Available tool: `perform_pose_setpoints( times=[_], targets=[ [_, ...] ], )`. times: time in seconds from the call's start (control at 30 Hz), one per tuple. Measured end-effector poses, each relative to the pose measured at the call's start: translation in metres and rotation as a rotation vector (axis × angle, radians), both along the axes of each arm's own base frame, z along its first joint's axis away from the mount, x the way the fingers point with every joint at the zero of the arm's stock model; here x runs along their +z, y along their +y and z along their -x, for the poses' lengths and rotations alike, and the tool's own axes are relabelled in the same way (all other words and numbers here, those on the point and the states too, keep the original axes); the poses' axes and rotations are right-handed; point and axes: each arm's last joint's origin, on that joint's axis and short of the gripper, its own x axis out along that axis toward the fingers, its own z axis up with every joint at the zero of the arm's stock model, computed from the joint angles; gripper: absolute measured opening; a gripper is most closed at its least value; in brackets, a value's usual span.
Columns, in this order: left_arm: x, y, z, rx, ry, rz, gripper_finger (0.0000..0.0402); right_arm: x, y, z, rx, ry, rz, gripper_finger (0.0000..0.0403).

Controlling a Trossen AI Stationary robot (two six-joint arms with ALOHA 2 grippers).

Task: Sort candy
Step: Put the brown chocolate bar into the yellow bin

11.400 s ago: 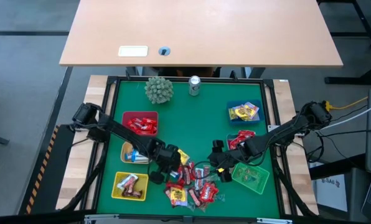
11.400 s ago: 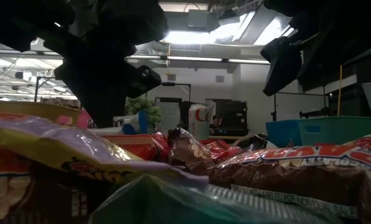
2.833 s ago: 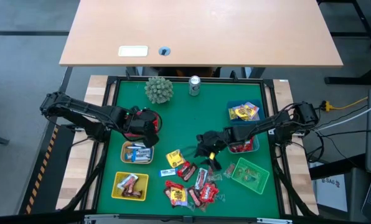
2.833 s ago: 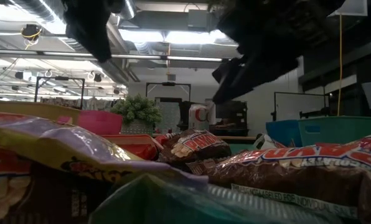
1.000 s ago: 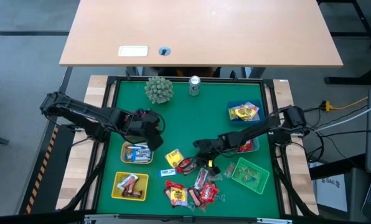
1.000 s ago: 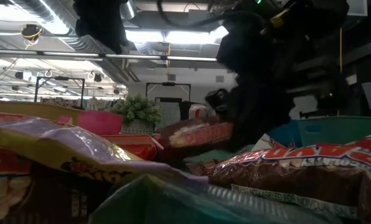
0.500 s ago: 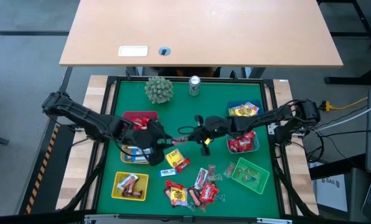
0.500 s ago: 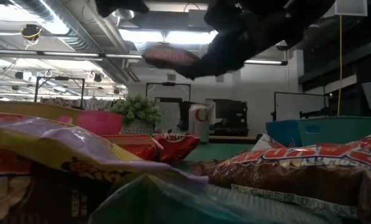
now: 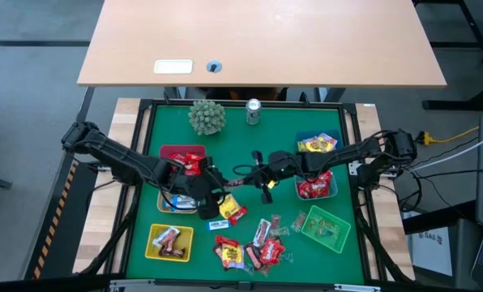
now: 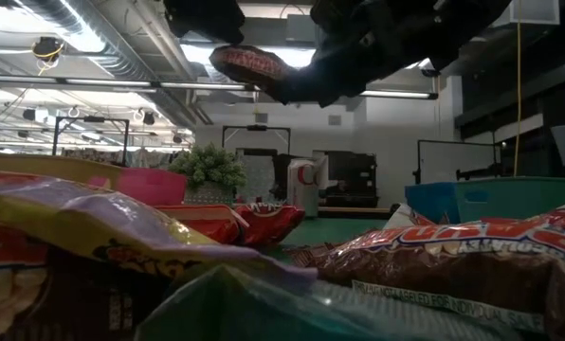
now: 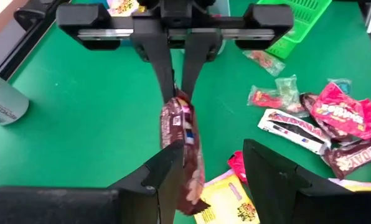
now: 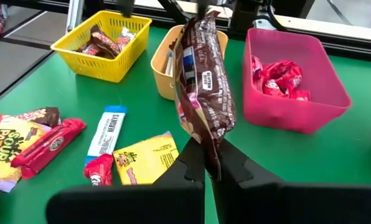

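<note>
My right gripper (image 9: 254, 172) hangs over the middle of the green mat, shut on a brown candy packet (image 12: 204, 74). My left gripper (image 11: 213, 149) faces it from the table's left, open. The packet's free end (image 11: 188, 177) reaches in between the left fingers, close beside one of them (image 11: 167, 180). More candy (image 9: 254, 247) lies in a loose heap on the mat near the front edge. A yellow packet (image 9: 225, 207) and a red one (image 9: 237, 215) lie below the two grippers. My right gripper pinches one short end of the brown packet (image 12: 211, 149) between its two fingers. The fingers come from the table's right, slanting a little down, in line with the packet's length. The packet sticks out beyond the fingertips toward my left gripper, clear of the mat. My left gripper: I cannot tell whether one finger touches the packet's free end.
Small baskets ring the mat: red (image 9: 181, 154), tan (image 9: 167, 201) and yellow (image 9: 169, 242) on the left; blue (image 9: 318, 146), teal (image 9: 316, 186) and green (image 9: 325, 228) on the right. A spiky green ball (image 9: 207, 117) and a silver can (image 9: 253, 111) stand at the far edge.
My right gripper has lifted the brown packet off the heap, up and toward the far edge, then held still. My left gripper has left the red basket, gone toward the table's middle and near edge, rolled, and come up to the packet's free end.
</note>
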Motion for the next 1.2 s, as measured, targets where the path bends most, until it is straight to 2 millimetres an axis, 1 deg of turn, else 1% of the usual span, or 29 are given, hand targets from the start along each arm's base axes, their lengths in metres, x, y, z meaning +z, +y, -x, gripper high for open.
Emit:
perform_pose_setpoints(
  times=[0.17,0.3,0.6,0.87,1.0,1.2],
  targets=[
    [-0.0019,0.0024,0.0012,0.025,0.020,-0.029,0.0153,0.0000,0.0011,0.0003,0.041,-0.001,-0.007,0.0003],
    [-0.0032,0.0040,0.0019,0.022,0.040,-0.027,0.0153,0.0000,0.0012,0.0003,0.042,-0.001,-0.007,0.0003],
    [-0.0062,0.0019,0.0039,-0.022,0.085,0.063,0.0153,0.0002,0.0013,0.0002,0.063,-0.014,0.037,0.0003],
    [-0.0078,0.0027,0.0043,-0.022,0.103,0.061,0.0150,0.0033,0.0013,-0.0011,0.062,-0.048,0.035,0.0003],
    [-0.0078,0.0033,0.0042,-0.020,0.103,0.061,0.0120,0.0046,0.0013,-0.0018,0.062,-0.065,0.035,0.0002],
    [-0.0078,0.0067,0.0031,-0.009,0.104,0.063,0.0047,0.0041,0.0013,-0.0016,0.062,-0.059,0.035,0.0003]
  ],
)
